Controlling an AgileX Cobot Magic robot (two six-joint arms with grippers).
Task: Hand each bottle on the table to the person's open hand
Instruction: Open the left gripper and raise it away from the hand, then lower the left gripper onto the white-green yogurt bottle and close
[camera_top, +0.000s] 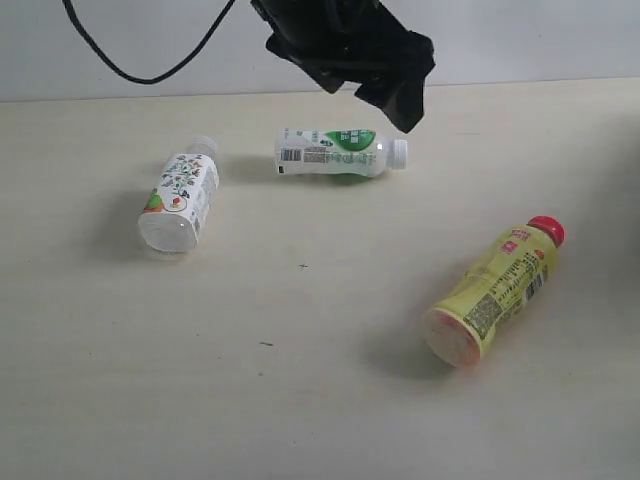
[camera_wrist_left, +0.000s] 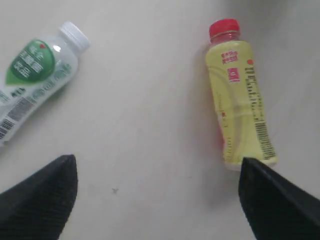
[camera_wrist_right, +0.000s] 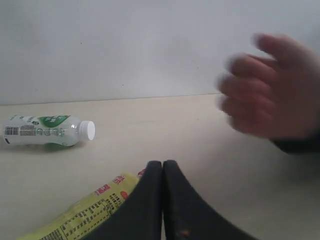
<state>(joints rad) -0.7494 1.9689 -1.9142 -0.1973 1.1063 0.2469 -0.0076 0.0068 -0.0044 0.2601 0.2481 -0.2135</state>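
The table (camera_top: 300, 420) bears three bottles lying on their sides, well apart. The left gripper (camera_wrist_left: 157, 162) hangs above it, jaws spread wide and empty. The right gripper (camera_wrist_right: 162, 164) is pressed closed on nothing, near the yellow bottle (camera_top: 495, 290). The person's open hand (camera_wrist_right: 270, 90) is blurred. The green-label bottle (camera_top: 340, 152) and the floral bottle (camera_top: 180, 200) lie farther off.

The table (camera_top: 300, 400) is overlooked from above by exterior and left wrist views, skimmed low by the right; the yellow bottle (camera_top: 495, 290) is shared.
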